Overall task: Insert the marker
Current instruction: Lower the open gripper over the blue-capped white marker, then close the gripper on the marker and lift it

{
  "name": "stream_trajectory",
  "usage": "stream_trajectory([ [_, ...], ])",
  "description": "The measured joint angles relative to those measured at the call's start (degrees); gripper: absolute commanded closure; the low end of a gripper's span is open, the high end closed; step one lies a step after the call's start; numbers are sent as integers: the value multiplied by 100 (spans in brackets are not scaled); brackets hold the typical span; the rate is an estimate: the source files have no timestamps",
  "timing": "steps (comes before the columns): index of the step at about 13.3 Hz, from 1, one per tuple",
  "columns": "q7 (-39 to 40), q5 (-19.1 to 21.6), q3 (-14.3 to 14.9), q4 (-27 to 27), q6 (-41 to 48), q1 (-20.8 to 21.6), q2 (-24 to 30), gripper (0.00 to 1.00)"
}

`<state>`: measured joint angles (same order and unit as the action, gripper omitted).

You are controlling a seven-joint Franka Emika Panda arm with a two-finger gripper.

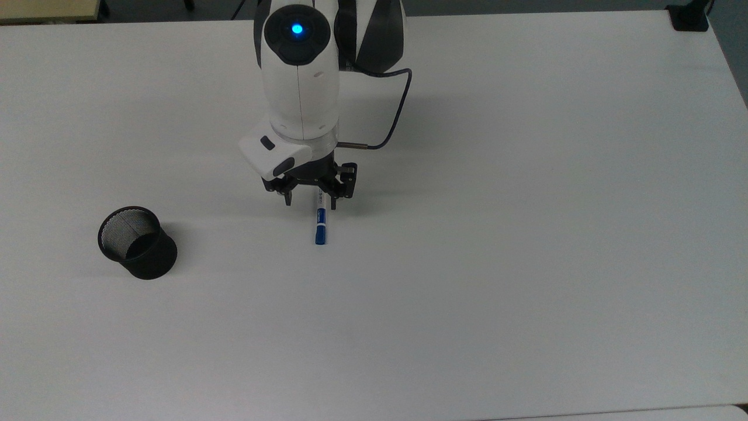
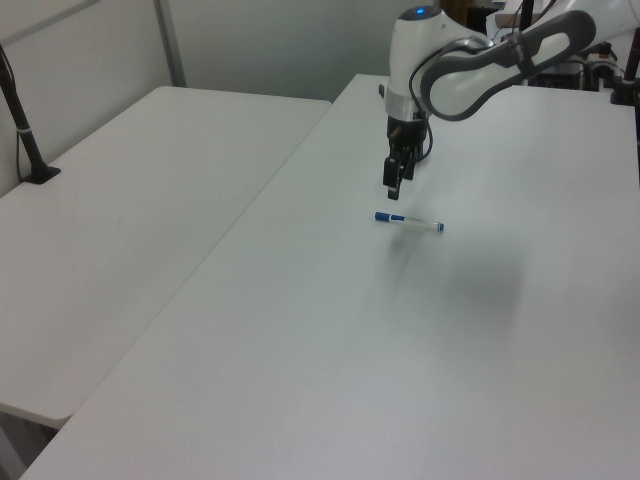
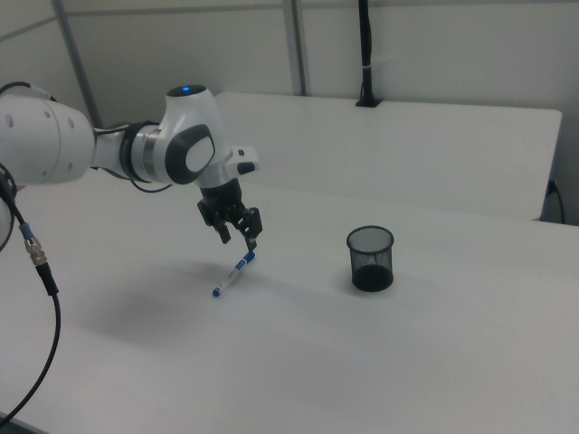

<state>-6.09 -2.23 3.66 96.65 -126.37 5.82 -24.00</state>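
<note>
The marker [image 1: 319,225] lies flat on the white table [image 1: 526,234], its blue cap end toward the top view's bottom; its other end is hidden under my gripper [image 1: 310,203]. The gripper is open and hovers just above the marker, one finger on each side, touching nothing. In the right view the gripper [image 3: 239,240] hangs over the upper end of the marker [image 3: 233,274]; in the left view the gripper [image 2: 393,188] is just behind the marker [image 2: 409,221]. The black mesh cup [image 1: 137,242] stands upright well to the top view's left, also seen as the cup [image 3: 371,258].
A black cable [image 1: 397,111] loops off the wrist. A black clamp [image 1: 689,17] sits at the table's far right corner. A second white table [image 2: 120,200] adjoins on the left view's left, with a black post [image 2: 25,130] on it.
</note>
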Motion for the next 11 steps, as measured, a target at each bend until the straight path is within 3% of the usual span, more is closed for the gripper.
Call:
stream_trajectory([
  [4, -4, 0, 0, -5, -334, 28, -256, 37],
  [6, -40, 0, -2, -8, -408, 47, -380, 46],
  [11, -412, -167, -15, -12, -490, 169, -585, 81],
])
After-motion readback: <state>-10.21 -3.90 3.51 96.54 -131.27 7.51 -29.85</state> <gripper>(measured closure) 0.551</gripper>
